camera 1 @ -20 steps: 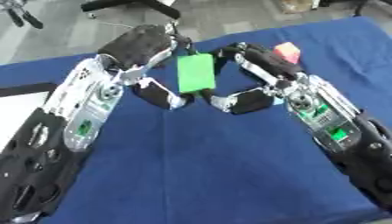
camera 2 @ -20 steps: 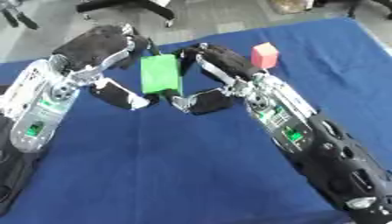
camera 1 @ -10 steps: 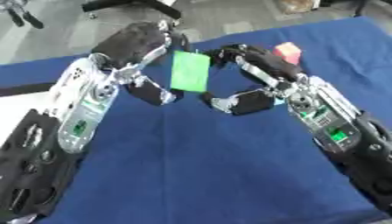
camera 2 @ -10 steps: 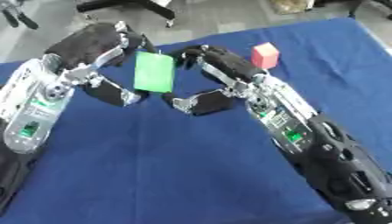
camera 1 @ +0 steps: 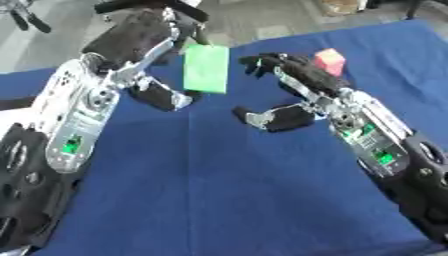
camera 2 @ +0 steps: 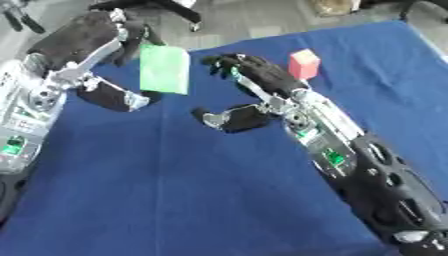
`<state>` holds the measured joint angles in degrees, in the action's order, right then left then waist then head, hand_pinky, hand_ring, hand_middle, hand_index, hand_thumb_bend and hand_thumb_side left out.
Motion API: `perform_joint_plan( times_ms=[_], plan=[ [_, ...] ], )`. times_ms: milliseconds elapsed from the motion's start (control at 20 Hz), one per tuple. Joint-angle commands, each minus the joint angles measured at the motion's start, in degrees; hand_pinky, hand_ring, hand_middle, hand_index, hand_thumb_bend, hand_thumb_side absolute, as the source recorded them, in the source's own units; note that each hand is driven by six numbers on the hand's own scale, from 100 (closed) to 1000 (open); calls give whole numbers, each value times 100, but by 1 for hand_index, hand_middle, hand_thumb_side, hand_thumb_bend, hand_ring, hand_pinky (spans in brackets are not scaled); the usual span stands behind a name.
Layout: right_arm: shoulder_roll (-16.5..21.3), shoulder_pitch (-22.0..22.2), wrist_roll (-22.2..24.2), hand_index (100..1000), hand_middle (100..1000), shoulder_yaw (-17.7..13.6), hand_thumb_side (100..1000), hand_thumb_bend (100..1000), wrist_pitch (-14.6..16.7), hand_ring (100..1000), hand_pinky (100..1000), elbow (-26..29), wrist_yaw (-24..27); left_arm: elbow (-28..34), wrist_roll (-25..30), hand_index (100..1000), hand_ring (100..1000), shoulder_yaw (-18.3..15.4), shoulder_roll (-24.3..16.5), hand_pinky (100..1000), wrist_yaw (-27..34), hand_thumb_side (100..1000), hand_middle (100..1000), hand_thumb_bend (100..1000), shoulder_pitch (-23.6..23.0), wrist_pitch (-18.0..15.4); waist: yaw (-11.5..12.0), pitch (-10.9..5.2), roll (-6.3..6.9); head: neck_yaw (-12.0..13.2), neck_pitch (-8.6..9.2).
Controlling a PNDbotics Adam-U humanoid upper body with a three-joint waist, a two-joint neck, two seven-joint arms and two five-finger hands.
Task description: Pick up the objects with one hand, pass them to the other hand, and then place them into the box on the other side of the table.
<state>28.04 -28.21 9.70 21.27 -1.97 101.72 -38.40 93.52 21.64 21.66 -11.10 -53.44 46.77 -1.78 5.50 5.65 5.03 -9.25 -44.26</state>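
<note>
Right hand (camera 1: 293, 82) sits nearest me over the middle of the table (camera 1: 227, 200), fingers (camera 1: 262, 62) spread and reaching toward the left, thumb (camera 1: 267, 119) stuck out low beneath them; nothing between them, and a clear gap separates my fingertips from the green piece. My right forearm runs back to the lower right corner of both views. Farther up and to the left, my left hand (camera 2: 87, 37) has the green cube-shaped block (camera 2: 164, 69) pinched between the fingers at its top and the thumb at its bottom, raised above the blue cloth covering the table. My left thumb (camera 2: 118, 97) juts out below the green object, its tip pressed against the underside. Beyond my right hand, near the far edge of the table, a small pink block (camera 2: 304, 64) stands on the cloth, just behind my knuckles in the left eye view. Grey floor past the table edge, with a black chair base (camera 1: 149, 5) at top.
</note>
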Motion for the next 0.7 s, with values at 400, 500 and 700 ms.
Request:
perform_joint_plan(
  times_ms=[400,500,700],
  plan=[
    [74,100,-143,937,749,-147,650,351,2,743,874,12,-146,473,-158,420,280,-511,-530,528,289,100,212,133,-54,356,-14,-203,-42,61,15],
    [85,205,-164,936,748,-182,652,346,9,744,875,83,-170,479,-253,421,282,-663,-733,530,288,100,213,142,-122,478,-28,-209,-46,91,15],
    [118,437,-201,933,741,-289,651,332,8,744,877,316,-199,350,-494,424,286,-979,-1150,529,174,100,217,155,-372,733,-71,-220,-65,162,15]
  ],
)
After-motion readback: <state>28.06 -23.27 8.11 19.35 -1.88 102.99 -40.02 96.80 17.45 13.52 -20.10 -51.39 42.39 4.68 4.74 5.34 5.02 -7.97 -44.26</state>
